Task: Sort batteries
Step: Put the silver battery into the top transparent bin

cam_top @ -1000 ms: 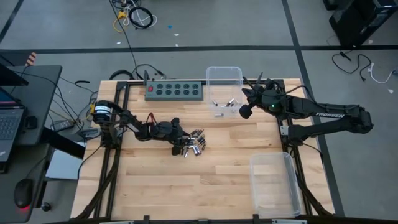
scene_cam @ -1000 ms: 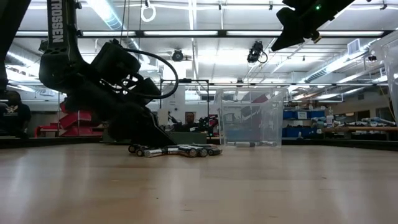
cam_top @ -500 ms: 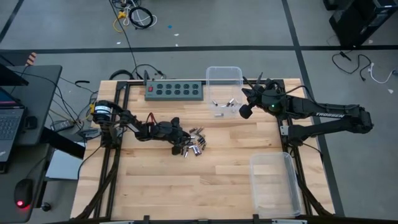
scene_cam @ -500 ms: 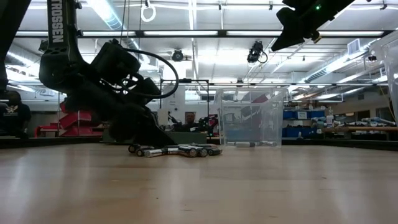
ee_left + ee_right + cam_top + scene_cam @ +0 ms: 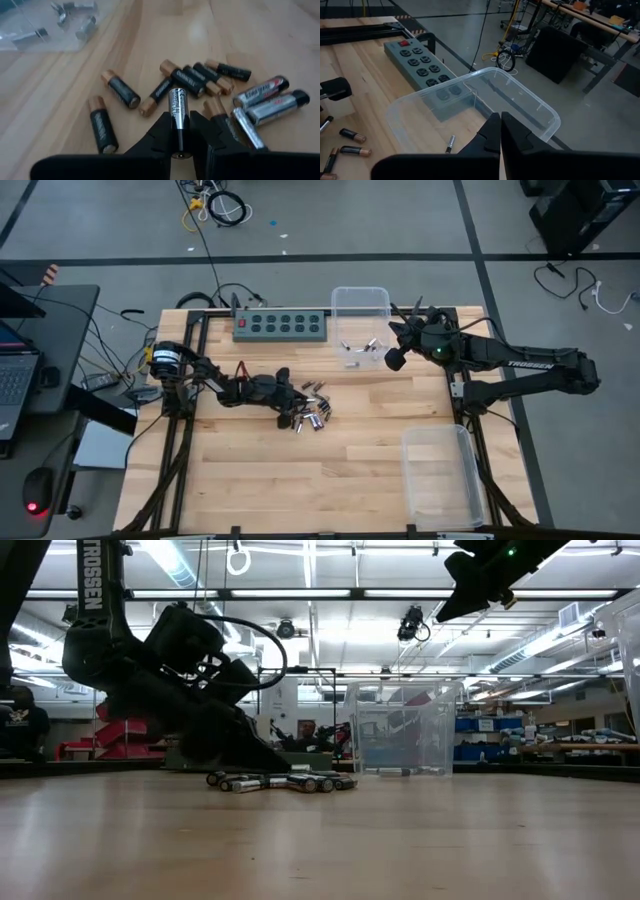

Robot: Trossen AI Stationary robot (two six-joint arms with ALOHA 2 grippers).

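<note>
A silver battery (image 5: 177,111) is pinched end-up between the jaws of the left gripper (image 5: 298,398), at centre left of the overhead frame. Just beside it, the remaining batteries (image 5: 315,413) lie scattered on the wooden desk (image 5: 340,480), some black-and-copper, some silver. A few sorted cells sit in the clear bin (image 5: 361,320) at upper centre; a second clear bin (image 5: 440,475) stands at lower right. The right gripper (image 5: 396,358), jaws clenched on nothing, hangs beside the upper bin. The step in hand looks like the pickup; next the cell likely needs lifting clear and carrying to its bin. Compared with a second ago, the left jaws have closed on the cell and risen slightly.
</note>
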